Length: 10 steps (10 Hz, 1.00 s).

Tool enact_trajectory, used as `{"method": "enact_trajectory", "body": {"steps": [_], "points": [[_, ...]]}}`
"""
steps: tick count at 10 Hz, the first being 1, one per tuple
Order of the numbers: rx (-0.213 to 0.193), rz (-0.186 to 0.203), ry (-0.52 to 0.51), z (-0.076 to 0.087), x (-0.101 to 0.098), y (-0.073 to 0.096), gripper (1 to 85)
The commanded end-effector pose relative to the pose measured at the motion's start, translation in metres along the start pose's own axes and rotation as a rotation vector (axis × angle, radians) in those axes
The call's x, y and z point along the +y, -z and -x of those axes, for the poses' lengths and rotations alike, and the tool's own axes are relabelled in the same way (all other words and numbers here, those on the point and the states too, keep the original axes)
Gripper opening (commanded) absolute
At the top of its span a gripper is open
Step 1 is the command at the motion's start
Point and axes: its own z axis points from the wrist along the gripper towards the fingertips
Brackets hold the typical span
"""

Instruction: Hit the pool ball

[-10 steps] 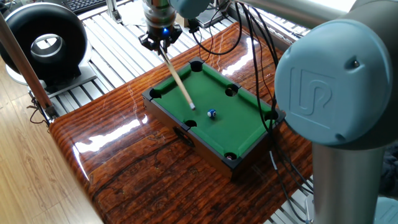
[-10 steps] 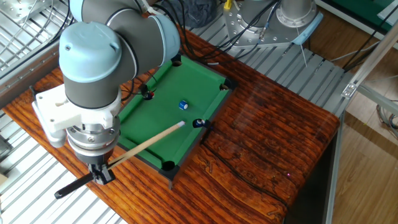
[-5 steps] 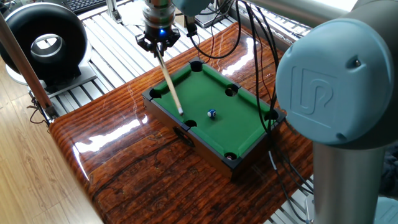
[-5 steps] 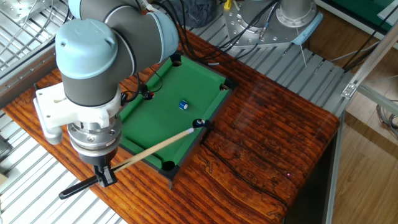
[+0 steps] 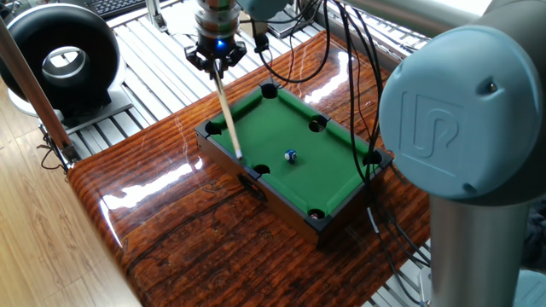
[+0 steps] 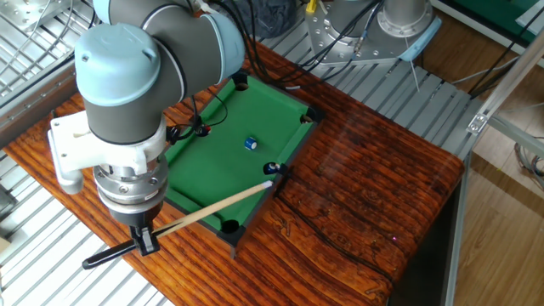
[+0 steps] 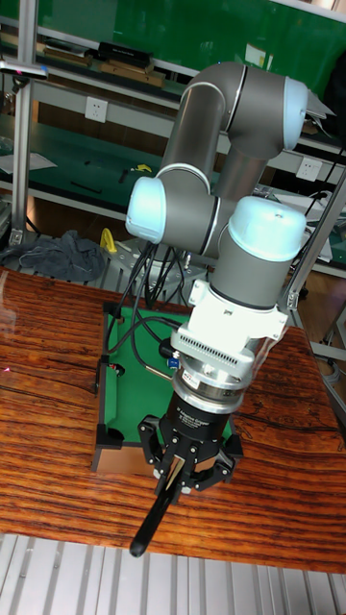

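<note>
The pool ball (image 5: pixel 291 156) sits off the cue's (image 5: pixel 228 115) line, apparently (gripper (image 5: pixel 216 58) clamps it).

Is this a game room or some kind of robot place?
Probably a robot lab or workshop. The toy pool table sits on a wooden table with metal framing, cables trail behind, and shelves of gear fill the back wall.

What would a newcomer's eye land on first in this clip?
The small green pool table on the glossy wooden tabletop, with a blue pool ball alone mid-felt. Then the gripper, shut on a wooden cue whose tip lies at the table's side rail, apart from the ball.
</note>
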Motion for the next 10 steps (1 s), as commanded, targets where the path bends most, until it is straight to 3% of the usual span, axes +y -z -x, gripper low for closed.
{"method": "enact_trajectory", "body": {"steps": [1, 2, 3, 4, 10], "points": [[0.001, 0.007, -0.044, 0.001, 0.001, 0.001, 1.0], [-0.005, 0.000, -0.033, 0.002, 0.000, 0.000, 1.0], [-0.016, -0.039, 0.002, 0.005, -0.011, 0.000, 1.3], [-0.016, -0.039, 0.006, 0.005, -0.010, 0.000, 4.7], [-0.009, -0.014, -0.030, -0.012, 0.001, 0.007, 1.0]]}}
